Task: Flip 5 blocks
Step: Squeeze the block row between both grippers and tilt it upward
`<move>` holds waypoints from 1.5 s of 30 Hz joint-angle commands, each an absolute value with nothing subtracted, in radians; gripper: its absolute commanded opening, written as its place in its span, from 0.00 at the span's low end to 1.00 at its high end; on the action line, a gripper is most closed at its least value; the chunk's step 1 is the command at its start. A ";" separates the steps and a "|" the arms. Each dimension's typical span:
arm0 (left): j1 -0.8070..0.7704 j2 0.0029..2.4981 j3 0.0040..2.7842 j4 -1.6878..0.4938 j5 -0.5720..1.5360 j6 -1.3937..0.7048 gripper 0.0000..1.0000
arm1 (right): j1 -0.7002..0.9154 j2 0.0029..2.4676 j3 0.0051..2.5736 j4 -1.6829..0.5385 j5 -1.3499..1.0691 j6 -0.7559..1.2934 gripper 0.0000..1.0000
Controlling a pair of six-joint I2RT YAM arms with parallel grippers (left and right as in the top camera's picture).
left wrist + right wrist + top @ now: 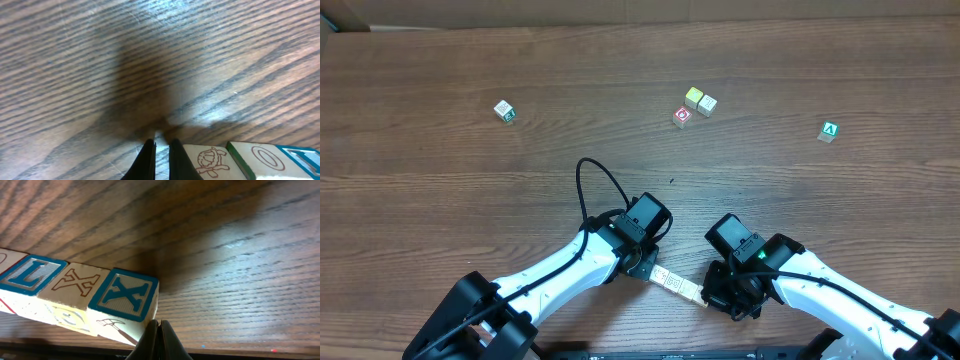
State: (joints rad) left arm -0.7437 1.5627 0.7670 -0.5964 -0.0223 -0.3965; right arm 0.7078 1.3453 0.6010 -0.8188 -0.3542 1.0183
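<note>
Jaws closed and empty on both arms. The left gripper (159, 150) rests its pinched tips on the table (150, 60), just beside the left end of a short row of blocks (678, 284). The right gripper (159, 332) sits at the row's right end, beside the blue X block (125, 295). The row lies at the near side of the table, between the two arms. The step appears to be bracketing the row to turn it over together. Next, both tips would need to press inward evenly and roll as one, or the row may buckle.
</note>
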 commanded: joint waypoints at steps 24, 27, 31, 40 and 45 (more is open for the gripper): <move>-0.738 1.571 0.761 -0.597 -0.101 -0.134 0.04 | 0.714 1.337 0.598 -0.795 -0.369 1.048 0.04; -0.738 1.571 0.761 -0.627 -0.050 -0.082 0.04 | 0.714 1.337 0.598 -0.794 -0.369 1.048 0.04; -0.738 1.571 0.761 -0.645 -0.005 -0.058 0.04 | 0.714 1.337 0.598 -0.793 -0.368 1.048 0.04; -0.738 1.571 0.761 -0.616 0.023 -0.055 0.04 | 0.714 1.337 0.598 -0.794 -0.371 1.052 0.04; -0.738 1.571 0.761 -0.611 0.015 -0.056 0.04 | 0.734 1.337 0.598 -0.786 -0.372 1.079 0.04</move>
State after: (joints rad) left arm -0.7376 1.5627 0.7654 -0.6163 -0.0193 -0.0742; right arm 0.7113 1.3453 0.6010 -0.8040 -0.3618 1.0542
